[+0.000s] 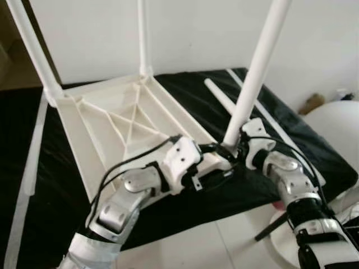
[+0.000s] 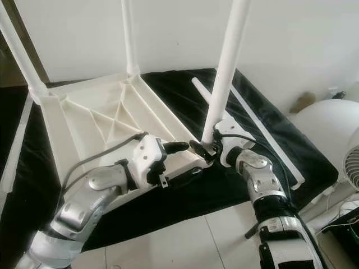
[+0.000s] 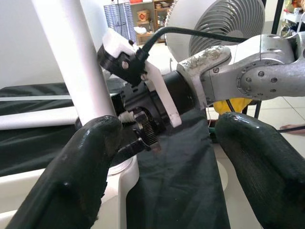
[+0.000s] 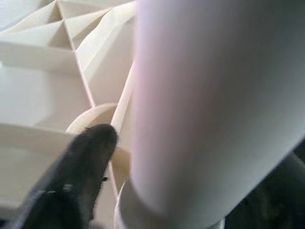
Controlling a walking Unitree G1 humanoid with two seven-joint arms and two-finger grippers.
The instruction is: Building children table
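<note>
The white plastic children's table (image 2: 106,117) lies upside down on a black cloth (image 2: 263,134). Three white legs stand up from it: two at the back and one at the front right corner (image 2: 224,67). My right gripper (image 2: 203,148) is at the base of that front right leg, open around it; in the right wrist view the leg (image 4: 209,95) stands clear of the left black finger (image 4: 81,171). Beside that corner, my left gripper (image 2: 184,161) is open at the table's front edge, its fingers (image 3: 81,176) spread wide.
A loose white leg (image 1: 221,96) lies on the cloth behind the front right corner. Long white strips run along the cloth's left (image 1: 28,168) and right (image 1: 269,117) sides. A white round object (image 2: 325,129) and a fan (image 2: 350,168) stand at the right on the tiled floor.
</note>
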